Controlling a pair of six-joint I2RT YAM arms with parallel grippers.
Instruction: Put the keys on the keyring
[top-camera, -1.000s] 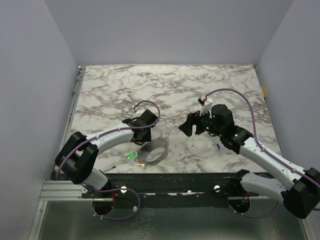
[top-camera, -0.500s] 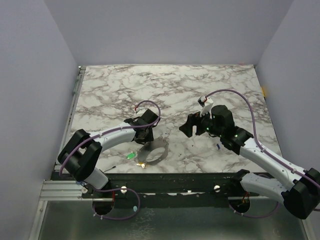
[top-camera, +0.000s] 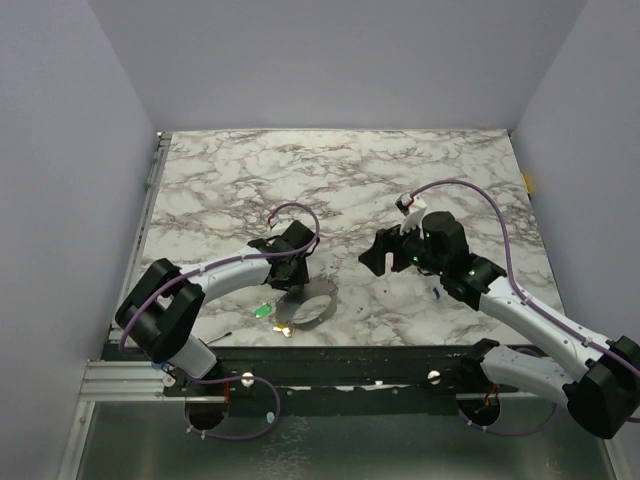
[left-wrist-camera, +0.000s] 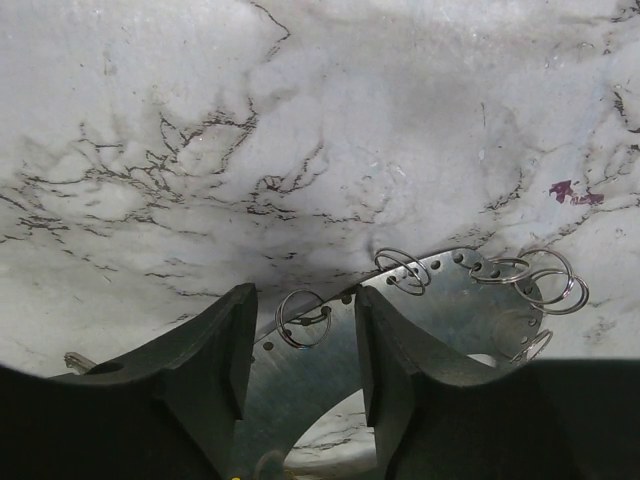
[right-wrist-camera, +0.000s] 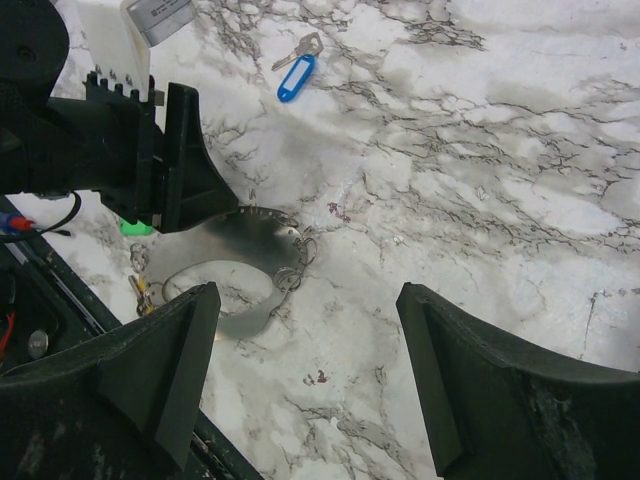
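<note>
The keyring is a flat grey metal hoop with holes and small split rings along its edge, lying near the table's front. My left gripper is open and stands low over its far edge. In the left wrist view the fingers straddle the hoop's rim with one split ring between them. The green key and the yellow key lie by the hoop's near-left side. The blue key lies by my right arm and another shows in the right wrist view. My right gripper is wide open and empty, hovering right of the hoop.
The black front rail runs just in front of the hoop's near side. Purple walls enclose the marble table on three sides. The left gripper's body stands left of a blue key in the right wrist view.
My left gripper has come slightly nearer and lower onto the hoop's far edge. The right arm has barely moved.
</note>
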